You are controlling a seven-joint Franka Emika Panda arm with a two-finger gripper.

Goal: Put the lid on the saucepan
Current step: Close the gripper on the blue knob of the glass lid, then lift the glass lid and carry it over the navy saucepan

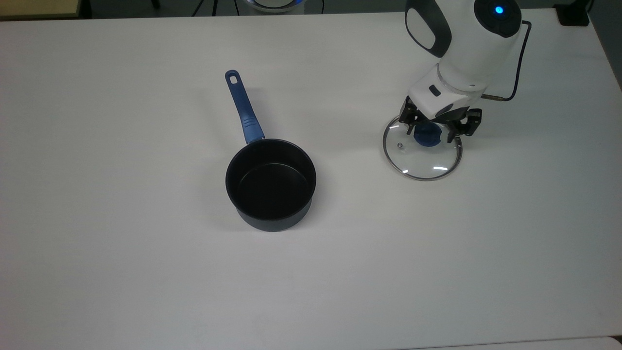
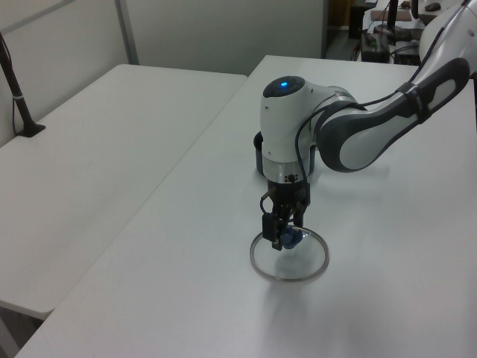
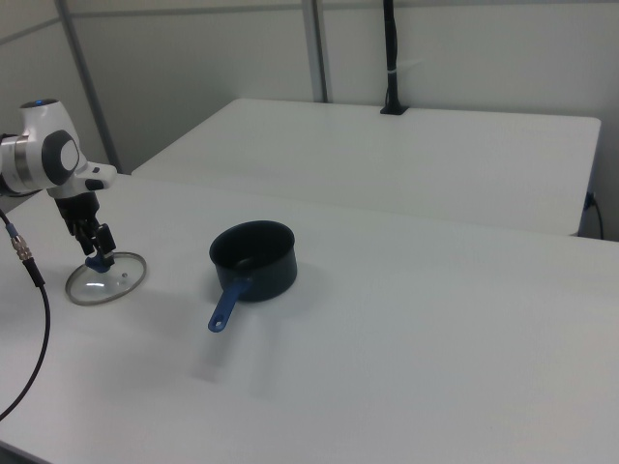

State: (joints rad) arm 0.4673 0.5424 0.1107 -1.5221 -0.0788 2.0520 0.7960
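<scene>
Glossy glass lid [image 1: 427, 158] w/ metal rim; matt black saucepan [image 1: 270, 184]; smooth white table [image 1: 121, 194].

Bright, even, from overhead. Soft, faint shadows beside the saucepan [image 1: 270, 183] and under the arm on the white counter [image 1: 146, 243]. Small white glints on the lid [image 1: 422, 151] glass. Top view bluish, perhaps slightly grainy; side views softer.

Glass lid [image 1: 427, 158] flat on table; saucepan [image 1: 270, 183] (empty) apart.
</scene>
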